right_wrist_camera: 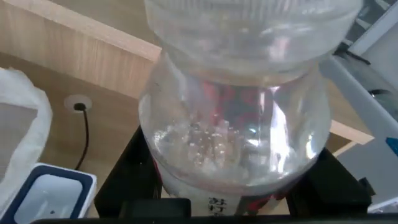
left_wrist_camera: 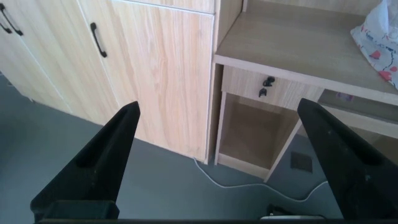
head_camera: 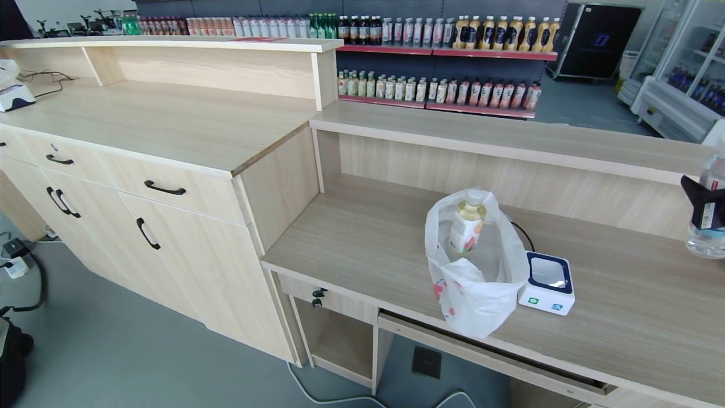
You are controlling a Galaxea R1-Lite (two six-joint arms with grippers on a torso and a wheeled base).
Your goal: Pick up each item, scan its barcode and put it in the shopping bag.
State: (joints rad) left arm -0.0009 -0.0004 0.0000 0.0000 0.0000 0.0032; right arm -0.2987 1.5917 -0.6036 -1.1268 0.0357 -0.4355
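— Counter (head_camera: 362, 243) ok? Where's scanner (head_camera: 547, 281)?
— Below R gripper (head_camera: 705, 209), off to its left, bag (head_camera: 476, 306) just past. I'm clamped on water bottle (head_camera: 702, 243); L gripper (left_wrist_camera: 217, 155) apart. I'd face barcode down, slow.

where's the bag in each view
head: bag on the counter, left of the scanner
left wrist: bag on the counter, beyond the drawer lock
right wrist: bag beside the scanner, past the clear bottle
shared: the counter under it
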